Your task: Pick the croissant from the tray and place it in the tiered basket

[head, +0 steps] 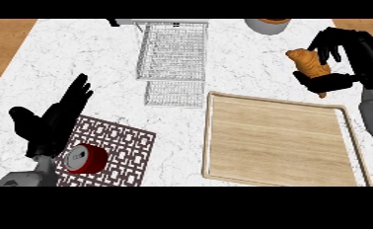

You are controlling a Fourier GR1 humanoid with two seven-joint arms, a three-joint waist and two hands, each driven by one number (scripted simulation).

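Observation:
The golden-brown croissant [309, 64] is held up at the right, above the counter just beyond the far right corner of the wooden tray [279, 144]. My right hand [336, 57] is shut on it, fingers over the top and thumb below. The tray holds nothing. The white wire tiered basket [172, 60] stands at the back middle, well to the left of the croissant. My left hand [55, 119] rests open at the lower left, fingers up.
A red can [86, 158] lies on a brown patterned mat [109, 153] beside my left hand. A grey bowl [267, 25] with something orange sits at the back right. Wooden edges show at both far corners of the marble counter.

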